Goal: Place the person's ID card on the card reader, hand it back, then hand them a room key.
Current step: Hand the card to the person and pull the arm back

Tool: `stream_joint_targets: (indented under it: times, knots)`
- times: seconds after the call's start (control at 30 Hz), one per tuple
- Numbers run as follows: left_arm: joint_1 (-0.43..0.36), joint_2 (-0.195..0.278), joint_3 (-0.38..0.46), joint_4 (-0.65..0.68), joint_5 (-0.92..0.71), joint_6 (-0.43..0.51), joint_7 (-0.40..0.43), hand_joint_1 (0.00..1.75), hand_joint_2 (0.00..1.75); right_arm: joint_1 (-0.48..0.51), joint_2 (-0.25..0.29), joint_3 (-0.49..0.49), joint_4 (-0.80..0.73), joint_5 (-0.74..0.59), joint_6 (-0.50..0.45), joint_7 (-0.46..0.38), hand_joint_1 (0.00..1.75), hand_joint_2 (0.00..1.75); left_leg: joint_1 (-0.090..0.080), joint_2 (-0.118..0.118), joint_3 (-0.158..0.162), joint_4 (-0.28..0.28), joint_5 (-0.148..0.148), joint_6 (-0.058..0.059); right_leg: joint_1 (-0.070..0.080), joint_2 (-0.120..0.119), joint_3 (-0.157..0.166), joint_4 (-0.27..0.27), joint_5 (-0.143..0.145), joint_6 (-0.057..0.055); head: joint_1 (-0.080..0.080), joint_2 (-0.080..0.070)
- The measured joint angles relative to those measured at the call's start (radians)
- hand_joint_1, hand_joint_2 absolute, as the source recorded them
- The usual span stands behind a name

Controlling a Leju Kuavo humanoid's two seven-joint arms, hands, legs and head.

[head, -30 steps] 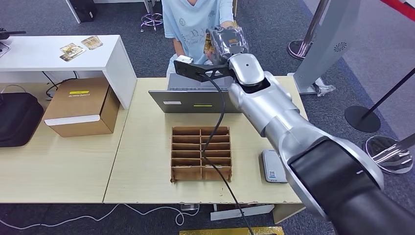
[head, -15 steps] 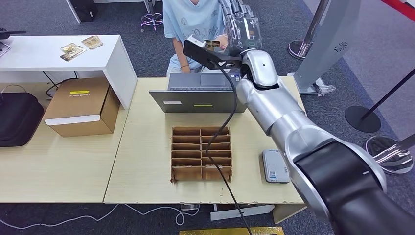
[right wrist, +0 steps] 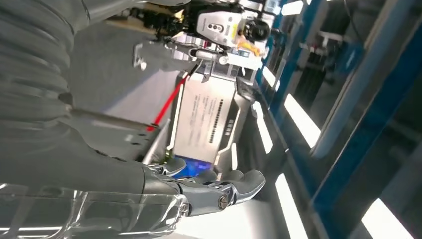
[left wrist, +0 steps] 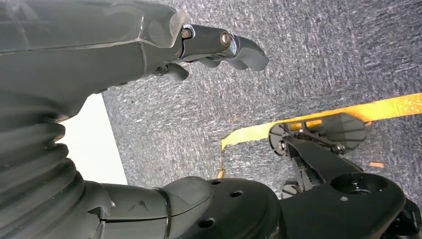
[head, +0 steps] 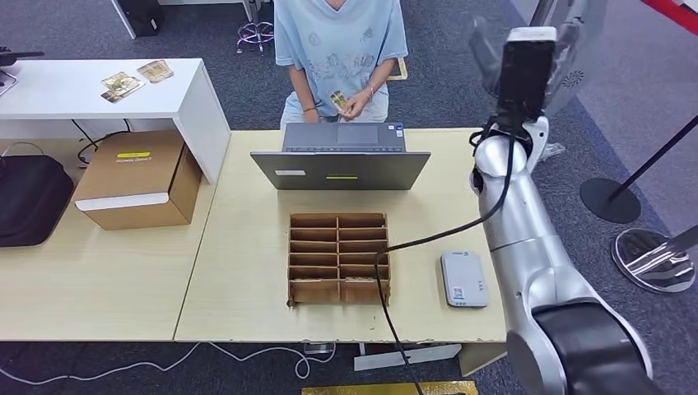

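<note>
The person (head: 339,41) sits behind the laptop and holds a small gold-toned card (head: 337,102) in one hand, low near the lap. My right arm (head: 514,206) rises at the table's right side, its wrist camera (head: 527,62) high above the far corner. In the right wrist view my right hand (right wrist: 209,191) has its fingers stretched out with nothing in them. The grey card reader (head: 463,280) lies near the table's front right with nothing on it. My left hand (left wrist: 219,45) hangs over the carpet, holding nothing.
A cardboard divider box (head: 338,257) stands mid-table, with a cable running across it. A grey laptop (head: 340,160) sits behind it. To the left are a brown carton (head: 136,179), a black bag (head: 29,197) and a white desk (head: 82,103) bearing two card packets (head: 121,83).
My right arm swung away from the person, up and to the right. The card that was at my hand is now in the person's hand.
</note>
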Motion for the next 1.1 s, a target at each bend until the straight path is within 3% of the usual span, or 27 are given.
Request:
stream_joint_targets:
  times: [0.13,0.37,0.47,0.6,0.7,0.8,0.97,1.1]
  knots:
    - [0.001,-0.003,0.023,0.000,0.007,0.010,0.012,0.00,1.75,0.207,-0.040,-0.082,-0.230,-0.313,0.111,-0.030,0.00,1.75,0.000,-0.001,0.000,0.000,-0.001,0.001,0.000,-0.001,0.000,-0.001,0.000,0.000,0.000,0.000]
    - [0.005,-0.001,0.055,0.000,0.007,0.009,0.011,0.00,1.75,0.622,-0.114,-0.235,-0.560,-0.763,0.510,-0.004,0.00,1.75,0.000,-0.003,-0.001,0.000,-0.003,0.002,0.000,-0.004,0.001,-0.002,-0.003,0.002,0.000,0.000]
    - [0.007,-0.001,0.064,0.000,0.000,0.004,0.011,0.00,1.75,0.796,-0.124,-0.297,-0.672,-0.825,0.612,-0.011,0.00,1.75,0.000,-0.004,-0.001,-0.001,-0.005,0.001,0.000,-0.004,0.001,-0.002,-0.005,0.002,0.000,0.000]
    - [0.006,-0.002,0.068,0.000,-0.015,0.004,0.016,0.00,1.75,0.995,-0.112,-0.327,-0.797,-0.769,0.635,-0.045,0.00,1.75,0.000,-0.002,-0.001,-0.002,-0.006,0.000,0.000,-0.003,0.001,-0.002,-0.006,0.001,-0.001,0.000]
    - [0.006,-0.002,0.071,0.000,-0.021,0.013,0.026,0.00,1.75,1.099,-0.075,-0.315,-0.850,-0.572,0.542,-0.078,0.00,1.75,0.000,-0.001,-0.001,-0.002,-0.007,-0.001,0.000,-0.002,0.001,-0.001,-0.007,-0.001,-0.001,0.000]
    - [0.007,-0.005,0.073,0.000,-0.031,0.023,0.028,0.00,1.75,1.166,-0.029,-0.270,-0.864,-0.141,0.341,-0.081,0.00,1.75,0.001,0.000,0.000,-0.002,-0.007,-0.001,0.001,-0.001,0.001,-0.001,-0.007,-0.002,-0.001,0.000]
    - [0.008,-0.012,0.073,0.000,-0.057,0.024,0.014,0.00,1.75,1.200,0.040,-0.180,-0.828,0.544,0.054,0.018,0.00,1.75,0.001,0.001,0.001,-0.002,-0.006,-0.002,0.001,0.000,0.001,0.000,-0.007,-0.002,0.000,0.000]
    - [0.007,-0.013,0.073,0.000,-0.070,0.023,0.010,0.00,1.75,1.193,0.102,-0.146,-0.788,1.012,-0.027,0.079,0.00,1.75,0.001,0.001,0.001,-0.002,-0.006,-0.002,0.001,0.000,0.001,0.000,-0.007,-0.002,-0.001,0.000]
